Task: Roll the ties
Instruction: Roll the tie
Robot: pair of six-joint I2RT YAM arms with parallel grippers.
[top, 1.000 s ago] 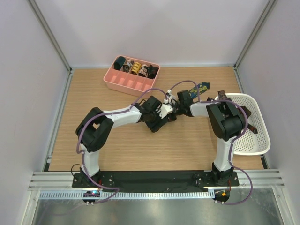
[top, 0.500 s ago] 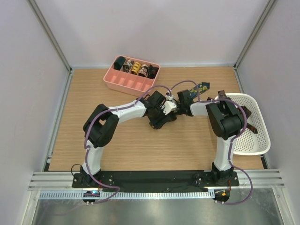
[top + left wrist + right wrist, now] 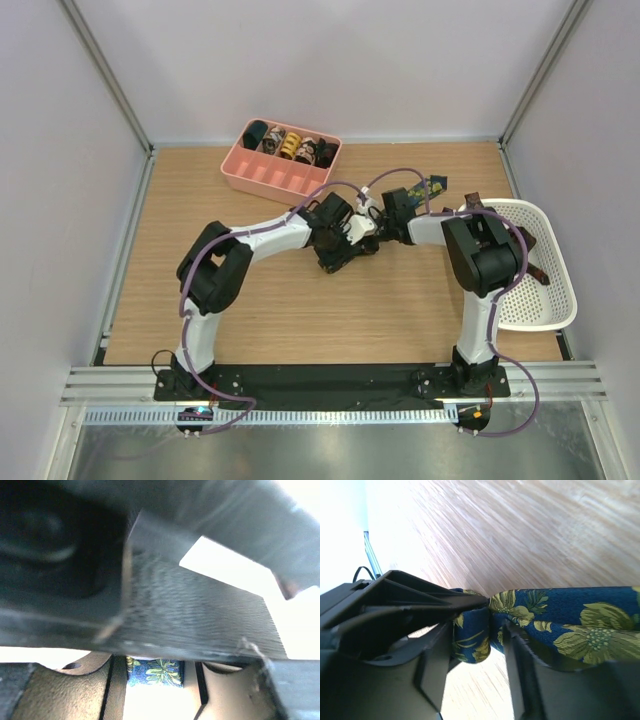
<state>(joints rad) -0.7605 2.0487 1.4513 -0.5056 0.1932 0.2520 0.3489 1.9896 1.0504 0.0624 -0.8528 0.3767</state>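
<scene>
Navy fabric necktie with yellow-green flower print (image 3: pixel 560 615) runs out to one side of your right pincer (image 3: pixel 472 645). Its folded end sits between the spread fingers, likely as the coil's core. Your left pincer (image 3: pixel 348 245) also has that end between its fingers; whether it is spread or pinching, I cannot tell.

Cloth, wood, plastic and metal, as we find them

We see the tie (image 3: pixel 560 615) as navy woven cloth, matt, with a yellow-green flower print; the table (image 3: pixel 520 525) as pale wood grain, smooth with a slight sheen; the tray (image 3: pixel 262 178) as smooth pink plastic; the basket (image 3: pixel 556 300) as white perforated plastic; the right gripper (image 3: pixel 480 645) as dark matt plastic; the pad (image 3: pixel 200 615) in the left wrist view as dark, finely ribbed and rough-looking; the arms (image 3: pixel 265 240) as glossy white and matt black shells; the rail (image 3: pixel 110 385) at the near edge as bare ridged metal.
</scene>
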